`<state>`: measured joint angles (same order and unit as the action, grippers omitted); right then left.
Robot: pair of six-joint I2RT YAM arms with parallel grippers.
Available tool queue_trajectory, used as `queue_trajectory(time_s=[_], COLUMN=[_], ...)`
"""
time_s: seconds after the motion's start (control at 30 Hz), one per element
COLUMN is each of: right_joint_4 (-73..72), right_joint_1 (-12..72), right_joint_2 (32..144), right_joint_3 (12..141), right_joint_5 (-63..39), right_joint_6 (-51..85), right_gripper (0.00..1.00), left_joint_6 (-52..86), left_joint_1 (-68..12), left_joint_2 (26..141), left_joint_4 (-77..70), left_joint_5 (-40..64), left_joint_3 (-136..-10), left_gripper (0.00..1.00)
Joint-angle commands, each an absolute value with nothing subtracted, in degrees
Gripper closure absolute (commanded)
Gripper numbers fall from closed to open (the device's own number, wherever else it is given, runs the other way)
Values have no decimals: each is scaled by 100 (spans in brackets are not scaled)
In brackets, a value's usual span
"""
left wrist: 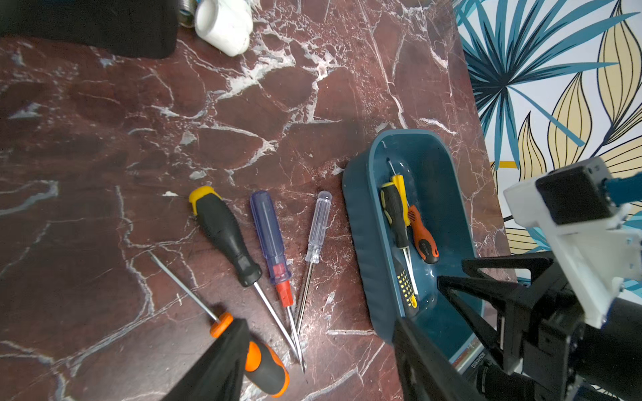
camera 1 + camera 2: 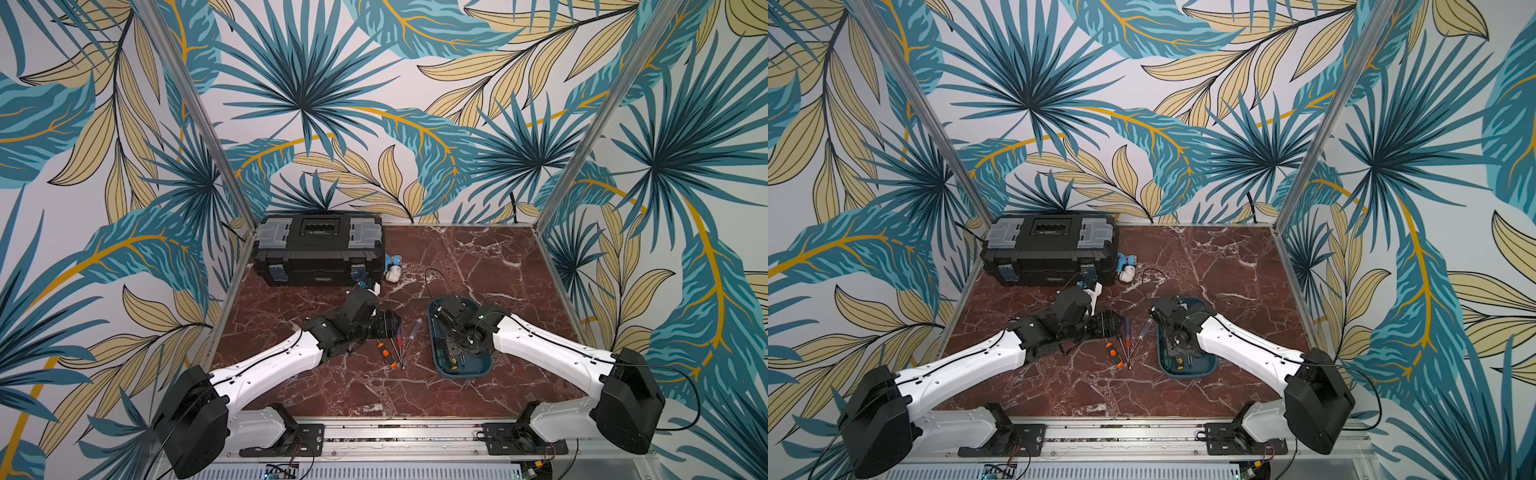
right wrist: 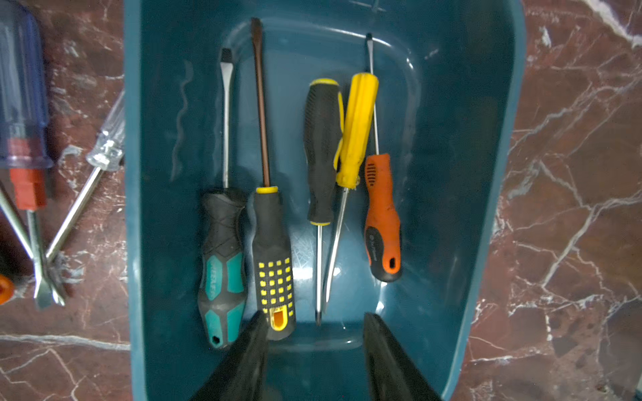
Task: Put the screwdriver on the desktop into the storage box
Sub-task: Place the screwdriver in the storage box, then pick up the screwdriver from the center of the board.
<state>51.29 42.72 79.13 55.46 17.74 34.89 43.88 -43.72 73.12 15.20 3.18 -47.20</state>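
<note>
Veins of white cross the red-brown desktop (image 2: pixel 478 266) inside leaf-papered walls (image 2: pixel 374 104) in both top views; a shallow teal plastic storage box (image 2: pixel 1187 372) sits on it. Left wrist view: four loose screwdrivers (image 1: pixel 271 236) just beside the box, left gripper (image 1: pixel 319 321) spread, one finger across the orange-handled screwdriver (image 1: pixel 267 368). Right wrist view: right gripper (image 3: pixel 314 314) parted, empty, above five boxed screwdrivers (image 3: pixel 271 250).

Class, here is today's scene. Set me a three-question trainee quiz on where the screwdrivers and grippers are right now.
1. How many screwdrivers lie in the storage box?
2. True or false: the right gripper is clamped on a screwdriver.
3. Fill in: on the desktop, the screwdriver nearest the left gripper has a ____ handle.
Key: 1) five. 2) false, it is open and empty above the box. 3) orange-and-black handle.
</note>
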Motion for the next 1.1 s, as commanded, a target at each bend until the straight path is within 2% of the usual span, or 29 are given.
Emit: queue_trajectory(time_s=[0.0, 0.13, 0.27, 0.4, 1.07], right_joint_4=[5263, 5282, 5190, 4938, 4764], right_joint_1=[4261, 4263, 4290, 4319, 4385], right_joint_2=[7782, 7485, 7220, 7009, 6781], right_joint_3=[5677, 5689, 5626, 5513, 5371], right_joint_5=[1745, 1439, 1180, 861, 686], right_joint_6=[3541, 3676, 3861, 3987, 4113], right_gripper=[52, 63, 77, 84, 90], left_joint_6=[4220, 4266, 4526, 4716, 5094], left_joint_1=[-4424, -4497, -4571, -4664, -4744], left_joint_2=[7511, 7873, 8093, 8353, 9577], left_joint_4=[1866, 2500, 2856, 3264, 3107], left_joint_5=[21, -363, -571, -781, -317], left_joint_3=[-5084, -5373, -5386, -5432, -5752], left_gripper=[30, 35, 38, 42, 48])
